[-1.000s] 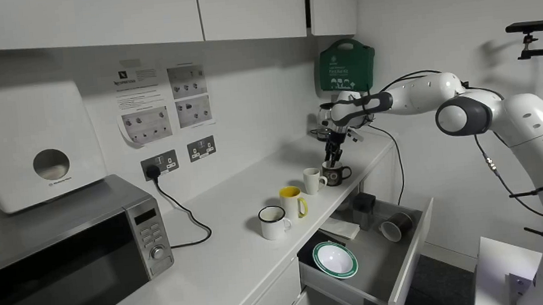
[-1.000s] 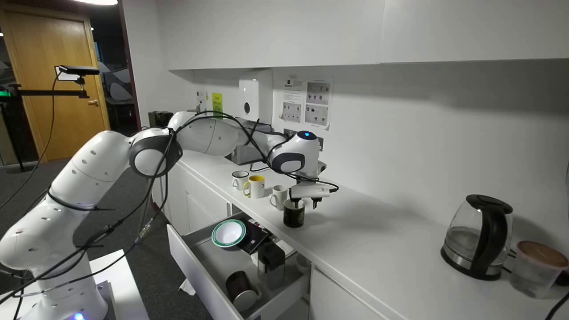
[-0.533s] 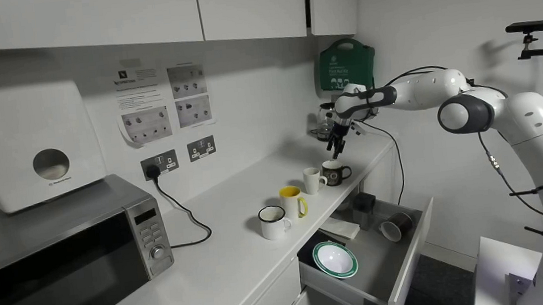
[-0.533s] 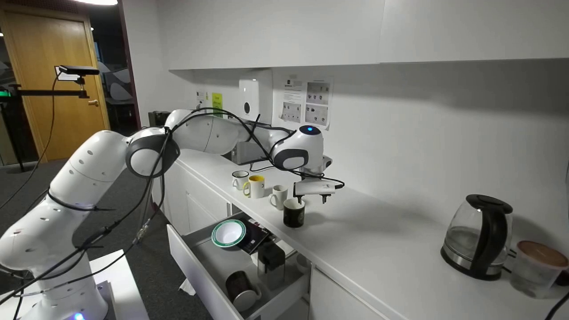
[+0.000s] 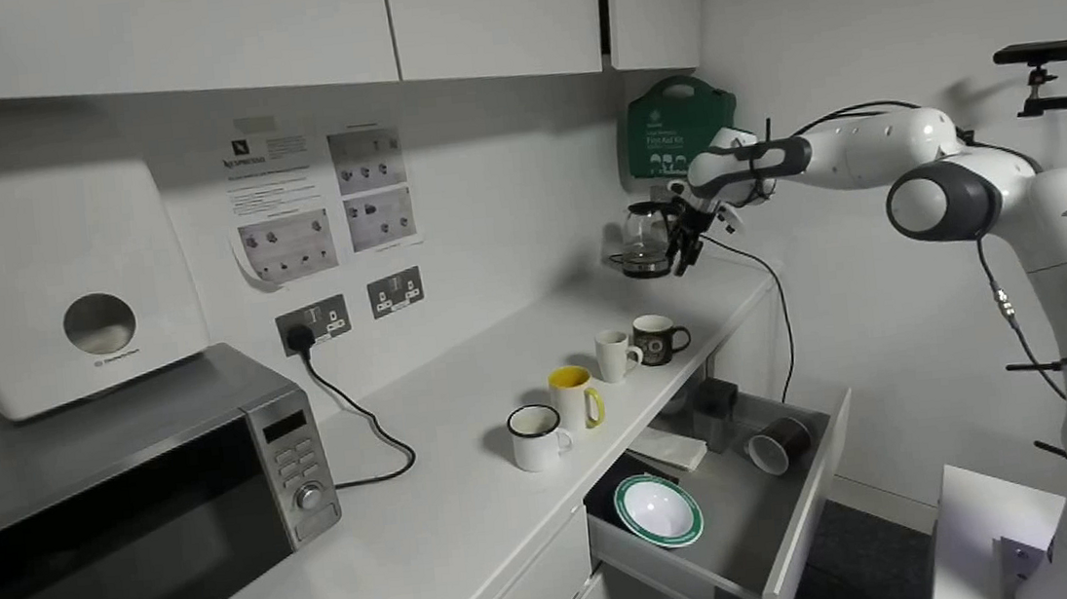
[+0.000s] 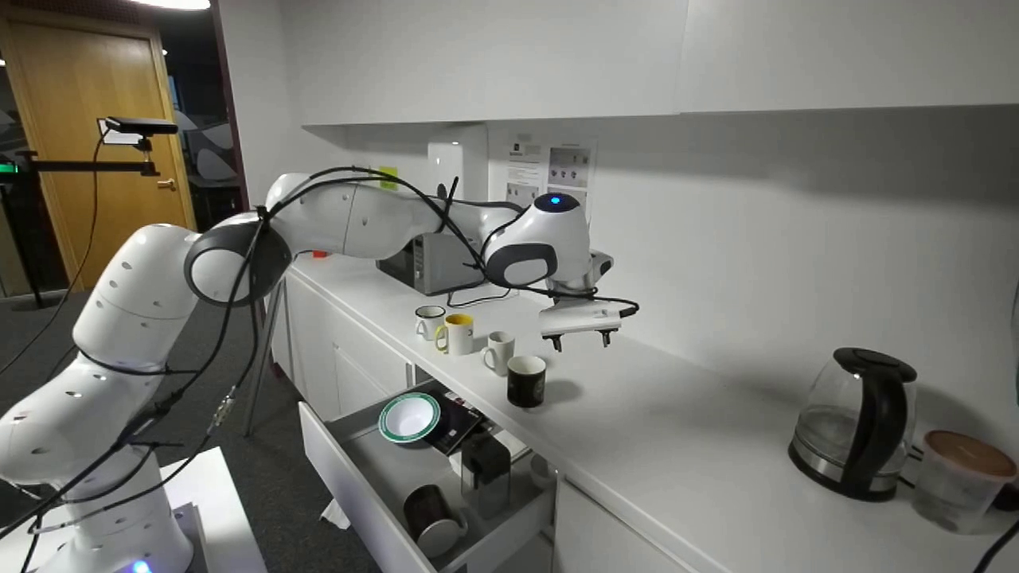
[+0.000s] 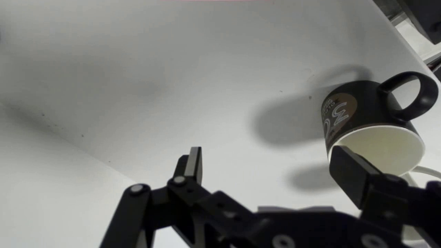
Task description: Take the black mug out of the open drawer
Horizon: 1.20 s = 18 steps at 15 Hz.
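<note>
A black mug (image 5: 656, 347) with a printed badge, side handle and pale inside stands upright on the counter near its front edge. It also shows in an exterior view (image 6: 526, 387) and in the wrist view (image 7: 365, 105). Another dark mug (image 5: 788, 439) with a pale inside lies on its side in the open drawer (image 5: 745, 514), also in an exterior view (image 6: 424, 509). My gripper (image 6: 582, 342) is open and empty, above the counter, apart from the standing mug. In the wrist view my gripper (image 7: 267, 151) has one finger overlapping that mug's rim in the picture.
A tall white mug (image 5: 614, 357), a white mug with yellow inside (image 5: 570, 404) and a black-rimmed white mug (image 5: 537, 444) stand along the counter. The drawer holds a green-rimmed bowl (image 5: 659, 510) and a black-topped clear container (image 5: 715, 409). A kettle (image 6: 856, 430) stands farther along.
A second ago my gripper was low at the standing black mug's rim, with a finger reaching into it. It has risen and drawn away. The mugs and drawer have not moved.
</note>
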Motion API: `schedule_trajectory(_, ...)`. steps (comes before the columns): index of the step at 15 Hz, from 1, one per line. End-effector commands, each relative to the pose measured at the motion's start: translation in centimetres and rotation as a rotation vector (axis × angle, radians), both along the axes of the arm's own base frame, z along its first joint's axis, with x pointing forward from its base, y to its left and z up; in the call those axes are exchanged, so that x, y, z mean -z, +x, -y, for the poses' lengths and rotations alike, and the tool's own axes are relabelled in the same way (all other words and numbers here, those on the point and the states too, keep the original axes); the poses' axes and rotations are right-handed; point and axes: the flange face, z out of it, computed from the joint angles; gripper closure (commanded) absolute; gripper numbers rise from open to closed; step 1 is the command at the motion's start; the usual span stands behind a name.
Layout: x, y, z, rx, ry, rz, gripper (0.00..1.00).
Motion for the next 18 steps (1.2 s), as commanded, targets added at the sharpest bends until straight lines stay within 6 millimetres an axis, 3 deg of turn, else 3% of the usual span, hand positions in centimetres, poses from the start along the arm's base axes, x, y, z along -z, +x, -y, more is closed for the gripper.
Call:
schedule_trajectory(1,-3.2,-3.9,0.4,-0.038,-0.135,0.075,0.0)
schedule_trajectory(6,-5.8,-7.8,-0.5,-0.059,-0.28,0.166,0.0)
schedule_trajectory(13,-6.3,-13.7,-3.8,-0.036,-0.293,0.208,0.0)
schedule_trajectory(14,-6.2,-10.9,-2.5,-0.009,-0.265,0.178,0.0)
schedule_trajectory(18,-6.2,-12.7,-3.7,-0.008,-0.262,0.173,0.0)
